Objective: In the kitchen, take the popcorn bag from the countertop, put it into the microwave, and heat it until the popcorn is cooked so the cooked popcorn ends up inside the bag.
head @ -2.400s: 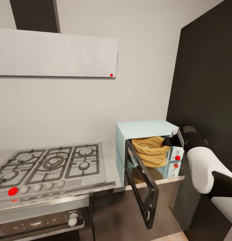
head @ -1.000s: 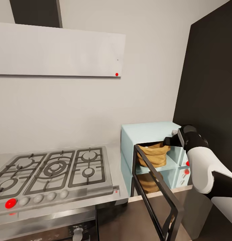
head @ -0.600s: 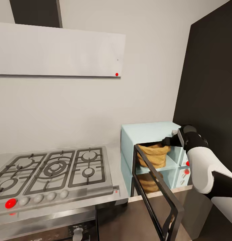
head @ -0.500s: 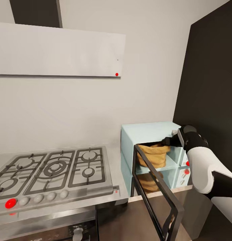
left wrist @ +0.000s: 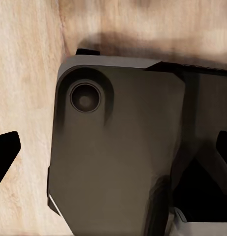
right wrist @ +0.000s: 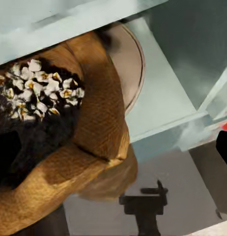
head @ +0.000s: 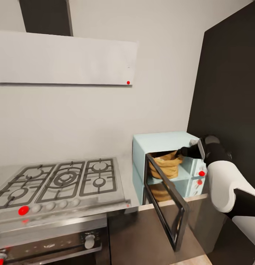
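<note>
- At the microwave's open mouth, the right gripper reaches the rolled rim of the popcorn bag; whether its jaws are parted or clamped on the rim cannot be told.
- Popcorn bag: upright inside the cavity; the right wrist view shows white popped kernels inside it.
- Microwave: pale blue, standing on the countertop; its dark-framed door hangs swung outward.
- Gas hob: close beside the microwave on the same worktop.
- Left gripper: black fingertips stand wide apart at the picture edges, holding nothing, over a dark robot part and wood floor.
</note>
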`<state>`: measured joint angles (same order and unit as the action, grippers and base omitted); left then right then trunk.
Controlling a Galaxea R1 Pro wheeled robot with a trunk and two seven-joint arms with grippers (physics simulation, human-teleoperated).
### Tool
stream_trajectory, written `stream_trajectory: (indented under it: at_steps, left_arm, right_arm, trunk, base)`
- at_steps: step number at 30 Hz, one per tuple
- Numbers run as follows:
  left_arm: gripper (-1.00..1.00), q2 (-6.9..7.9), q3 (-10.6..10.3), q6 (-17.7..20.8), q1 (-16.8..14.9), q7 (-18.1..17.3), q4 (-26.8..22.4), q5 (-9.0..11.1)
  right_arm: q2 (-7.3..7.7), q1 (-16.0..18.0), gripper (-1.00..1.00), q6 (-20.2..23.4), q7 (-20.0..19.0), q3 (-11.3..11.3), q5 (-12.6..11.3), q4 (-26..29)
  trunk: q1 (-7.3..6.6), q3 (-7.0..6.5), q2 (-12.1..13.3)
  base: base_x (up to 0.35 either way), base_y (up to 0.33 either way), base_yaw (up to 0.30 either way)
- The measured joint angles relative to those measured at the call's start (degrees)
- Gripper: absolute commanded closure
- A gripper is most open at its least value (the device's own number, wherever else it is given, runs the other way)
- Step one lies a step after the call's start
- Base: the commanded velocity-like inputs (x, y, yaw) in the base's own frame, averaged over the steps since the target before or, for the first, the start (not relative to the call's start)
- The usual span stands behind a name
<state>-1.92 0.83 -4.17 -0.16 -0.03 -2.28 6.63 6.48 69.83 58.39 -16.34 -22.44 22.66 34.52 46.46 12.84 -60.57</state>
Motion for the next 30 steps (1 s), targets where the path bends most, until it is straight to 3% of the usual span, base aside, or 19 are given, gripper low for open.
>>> stream_trajectory:
  at_steps: [3, 7, 11, 14, 16, 20, 22, 25, 30]
  left_arm:
    - [-1.0, 0.0, 0.0, 0.0, 0.0, 0.0, 0.0, 0.0]
    - [-1.0, 0.0, -0.1, 0.0, 0.0, 0.0, 0.0, 0.0]
    - [-1.0, 0.06, -0.1, 0.0, 0.0, 0.0, 0.0, 0.0]
    - [-1.0, 0.08, -0.1, 0.0, 0.0, 0.0, 0.0, 0.0]
    - [-1.0, 0.09, -0.1, 0.0, 0.0, 0.0, 0.0, 0.0]
    - [-1.0, 0.09, -0.1, 0.0, 0.0, 0.0, 0.0, 0.0]
    - [-1.0, 0.09, -0.1, 0.0, 0.0, 0.0, 0.0, 0.0]
    - [-1.0, 0.07, -0.1, 0.0, 0.0, 0.0, 0.0, 0.0]
    - [-1.0, 0.01, -0.1, 0.0, 0.0, 0.0, 0.0, 0.0]
  right_arm:
    - [0.03, 0.0, -1.0, 0.0, -4.9, -0.3, -0.3, 6.0]
    - [1.02, 0.0, -1.0, -0.7, -10.2, -0.3, 0.0, 7.3]
    - [1.33, -1.3, -1.0, -2.3, -10.6, 0.0, 1.3, 5.3]
    - [1.45, -5.7, -1.0, -9.0, -11.1, 0.3, 3.6, 4.2]
    - [1.45, -7.7, -1.0, -12.2, -11.7, 0.2, 3.9, 4.1]
    - [1.47, -10.4, -1.0, -17.2, -18.3, 0.0, 4.0, 4.0]
    - [1.47, -10.9, -1.0, -19.1, -19.7, -0.1, 4.0, 3.9]
    - [1.5, -12.1, -1.0, -20.0, -20.3, -0.2, 4.1, 4.0]
    - [2.96, -12.7, -1.0, -20.2, -20.6, -0.1, 4.0, 3.0]
  trunk:
    - [0.0, 0.0, 0.0]
    - [-0.02, 0.0, 0.0]
    - [-0.03, 0.01, 0.0]
    - [-0.03, 0.01, 0.0]
    - [-0.03, 0.01, 0.0]
    - [-0.03, 0.01, 0.0]
    - [-0.03, 0.0, 0.0]
    - [-0.03, 0.01, 0.0]
    - [-0.03, 0.0, 0.0]
  base:
    - [-0.341, 0.0, 0.0]
    - [-0.156, 0.0, 0.0]
    - [-0.01, 0.0, 0.0]
    - [-0.001, 0.0, 0.0]
    - [0.0, 0.0, 0.0]
    - [0.0, 0.0, 0.0]
    - [0.0, 0.0, 0.0]
    - [0.0, 0.0, 0.0]
    - [0.0, -0.01, 0.0]
